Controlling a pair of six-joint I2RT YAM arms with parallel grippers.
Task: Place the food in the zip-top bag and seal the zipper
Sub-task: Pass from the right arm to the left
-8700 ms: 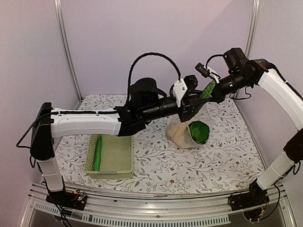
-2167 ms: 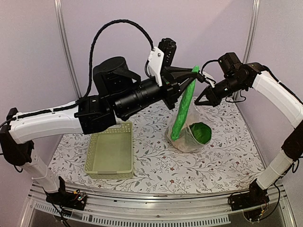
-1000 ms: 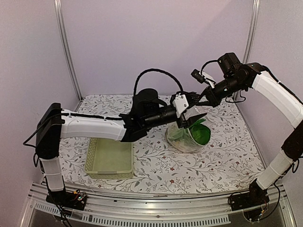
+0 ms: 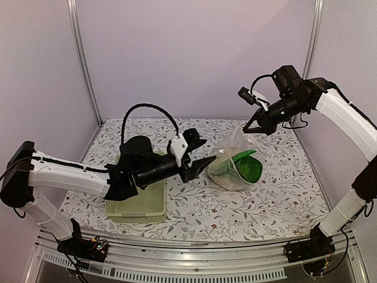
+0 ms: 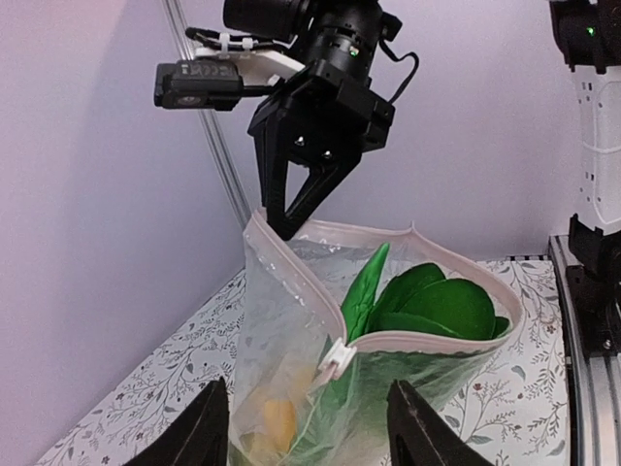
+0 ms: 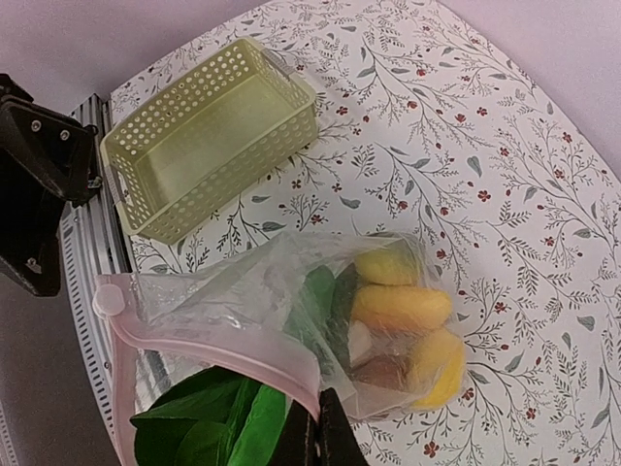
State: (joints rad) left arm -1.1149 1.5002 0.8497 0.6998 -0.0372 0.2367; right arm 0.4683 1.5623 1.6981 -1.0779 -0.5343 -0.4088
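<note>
The clear zip-top bag (image 4: 227, 168) stands open on the floral cloth, and its pale pink zipper (image 5: 427, 340) gapes around a white slider (image 5: 335, 357). Inside show green bok choy leaves (image 5: 441, 306), a long green piece (image 5: 364, 286), yellow pieces (image 6: 403, 306) and a brown piece (image 6: 383, 371). My right gripper (image 4: 250, 125) is shut on the bag's upper rim and holds it up; it also shows in the right wrist view (image 6: 320, 437). My left gripper (image 4: 203, 151) is open and empty, level with the bag and just left of it.
The pale green slotted basket (image 4: 141, 197) sits empty at the front left, under my left forearm; it also shows in the right wrist view (image 6: 209, 136). Metal frame posts stand at the back corners.
My left gripper has drawn back from the bag's mouth to the left and lower, open, with the long green cucumber left in the bag. The right gripper still holds the rim.
</note>
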